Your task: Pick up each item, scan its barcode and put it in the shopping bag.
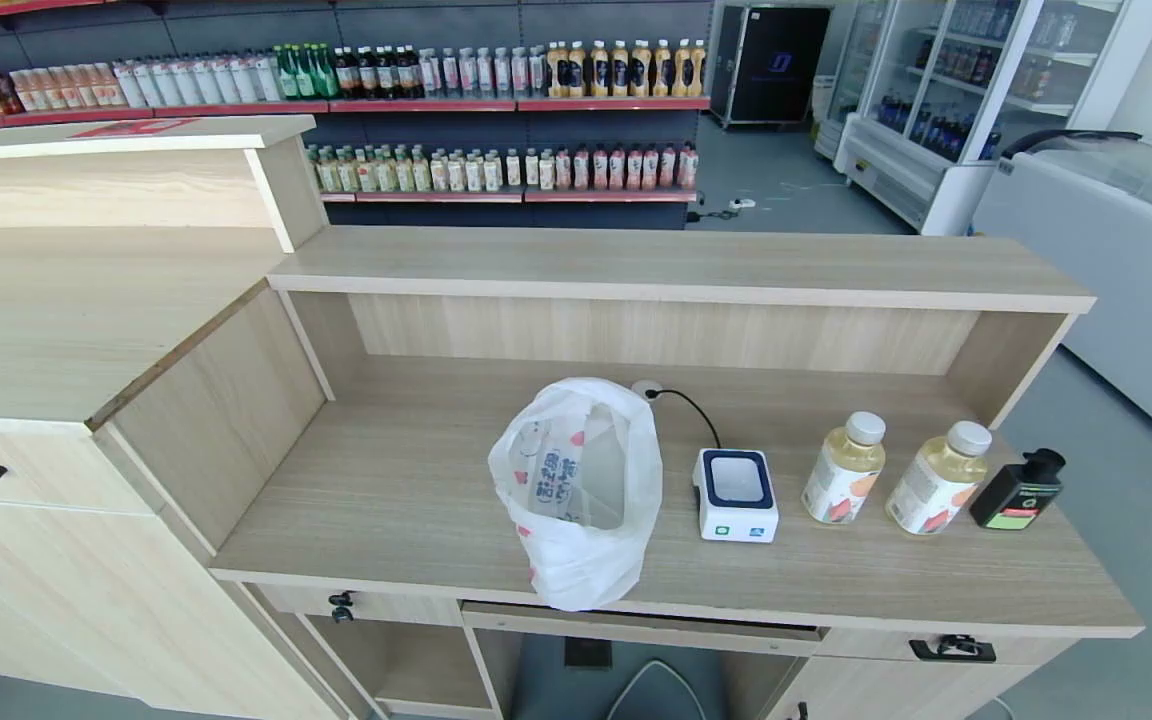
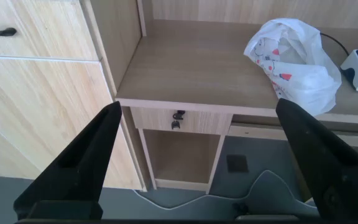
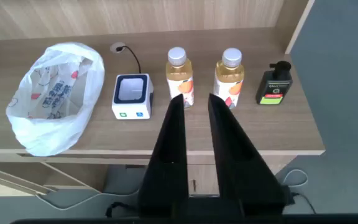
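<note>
Task not begun: two bottles (image 1: 844, 470) and black flask (image 1: 1018, 492) stand lower right, bag (image 1: 576, 490) centre apparently empty. Left gripper (image 2: 199, 106) spread wide, right gripper (image 3: 196, 98) narrowly parted

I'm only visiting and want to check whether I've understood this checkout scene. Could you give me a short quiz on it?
1. What stands on the counter between the shopping bag and the juice bottles? A) the scanner B) a basket C) a cup
2. True or false: the dark bottle stands right beside the shopping bag.
3. How many bottles in all stand on the counter?
Key: 1 A; 2 false, since it is the one farthest from the bag; 3 three.
</note>
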`<state>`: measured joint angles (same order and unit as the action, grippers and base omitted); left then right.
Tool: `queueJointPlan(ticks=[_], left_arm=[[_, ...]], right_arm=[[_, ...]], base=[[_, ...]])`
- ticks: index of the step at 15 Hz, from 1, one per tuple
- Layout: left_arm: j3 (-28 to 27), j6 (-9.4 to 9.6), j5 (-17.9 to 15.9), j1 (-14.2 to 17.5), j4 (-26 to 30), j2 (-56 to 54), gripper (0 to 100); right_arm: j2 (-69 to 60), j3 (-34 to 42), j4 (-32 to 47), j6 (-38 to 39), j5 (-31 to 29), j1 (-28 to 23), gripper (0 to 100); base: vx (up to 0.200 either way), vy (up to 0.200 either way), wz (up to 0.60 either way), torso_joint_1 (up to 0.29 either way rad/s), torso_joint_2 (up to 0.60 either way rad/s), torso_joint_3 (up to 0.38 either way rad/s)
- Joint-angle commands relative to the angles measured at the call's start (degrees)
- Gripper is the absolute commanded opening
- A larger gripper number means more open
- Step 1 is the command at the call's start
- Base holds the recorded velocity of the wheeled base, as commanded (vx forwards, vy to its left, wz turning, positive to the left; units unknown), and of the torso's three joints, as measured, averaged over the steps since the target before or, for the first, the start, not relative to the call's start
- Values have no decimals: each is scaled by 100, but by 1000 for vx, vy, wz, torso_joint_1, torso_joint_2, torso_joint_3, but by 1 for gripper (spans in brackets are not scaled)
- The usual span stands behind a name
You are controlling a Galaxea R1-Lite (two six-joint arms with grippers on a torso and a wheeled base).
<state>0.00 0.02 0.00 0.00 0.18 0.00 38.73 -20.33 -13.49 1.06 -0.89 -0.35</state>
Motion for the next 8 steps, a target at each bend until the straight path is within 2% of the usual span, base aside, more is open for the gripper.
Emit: queueJointPlan(ticks=[1, 3, 4, 5, 8], left_arm=[[0, 6, 0, 0, -1, 0, 100], [0, -2, 0, 0, -1, 0, 100], [0, 6, 0, 0, -1, 0, 100], [0, -2, 0, 0, -1, 0, 100], [0, -2, 0, 0, -1, 0, 100]], right_arm=[[3053, -357, -1665, -115, -8, -105, 100], [4389, -375, -3019, -194, -16, -246, 100], [4714, -357, -3353, -220, -16, -272, 100], [5452, -261, -4029, -238, -8, -290, 100], [6296, -225, -4328, -247, -8, -299, 100]], base=[[0, 0, 0, 0, 0, 0], [0, 0, 0, 0, 0, 0], [0, 0, 0, 0, 0, 0], [0, 0, 0, 0, 0, 0], [0, 0, 0, 0, 0, 0]])
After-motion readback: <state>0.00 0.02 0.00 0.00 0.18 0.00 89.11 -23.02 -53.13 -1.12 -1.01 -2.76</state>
